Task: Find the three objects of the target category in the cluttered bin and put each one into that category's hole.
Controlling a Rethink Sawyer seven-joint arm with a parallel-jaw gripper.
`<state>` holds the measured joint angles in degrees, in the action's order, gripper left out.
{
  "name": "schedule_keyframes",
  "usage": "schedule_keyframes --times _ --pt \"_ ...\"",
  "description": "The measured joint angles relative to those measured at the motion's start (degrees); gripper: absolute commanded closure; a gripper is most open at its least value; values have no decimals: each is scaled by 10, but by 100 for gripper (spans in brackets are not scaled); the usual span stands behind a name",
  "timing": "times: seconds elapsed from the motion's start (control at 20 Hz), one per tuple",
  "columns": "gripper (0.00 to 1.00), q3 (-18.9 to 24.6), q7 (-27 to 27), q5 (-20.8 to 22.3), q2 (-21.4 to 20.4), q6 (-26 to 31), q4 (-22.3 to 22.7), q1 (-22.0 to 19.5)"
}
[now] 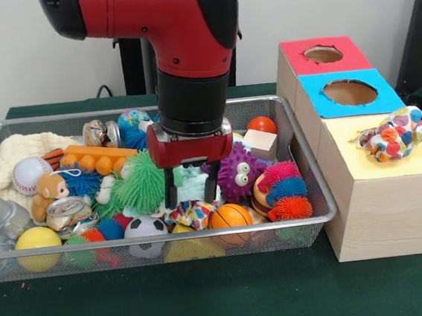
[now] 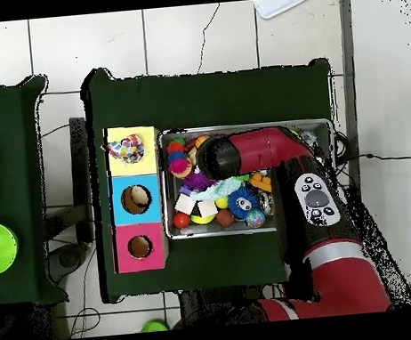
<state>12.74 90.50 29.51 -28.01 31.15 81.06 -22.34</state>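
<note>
While 1 spotted cloth (image 1: 396, 134) already lies on the yellow box top, covering the hole well to the gripper's (image 1: 191, 184) side, its fingers stand apart just above another spotted cloth (image 1: 192, 213) in the bin (image 1: 309, 156); the third isn't visible.

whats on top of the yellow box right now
A spotted cloth piece lies bunched on the yellow top, right over where the hole should be. The cloth covers the hole in both views, so its opening cannot be seen.
</note>
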Motion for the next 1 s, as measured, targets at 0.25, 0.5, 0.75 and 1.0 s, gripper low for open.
schedule_keyframes --times 0.25,0.5,0.75,1.0 --pt "0 0 0 0 15 -39 0 0" --pt "0 -2 0 0 20 -58 0 0" --pt "0 -6 0 0 21 -58 0 1" --pt "0 -12 0 0 21 -58 -1 7"
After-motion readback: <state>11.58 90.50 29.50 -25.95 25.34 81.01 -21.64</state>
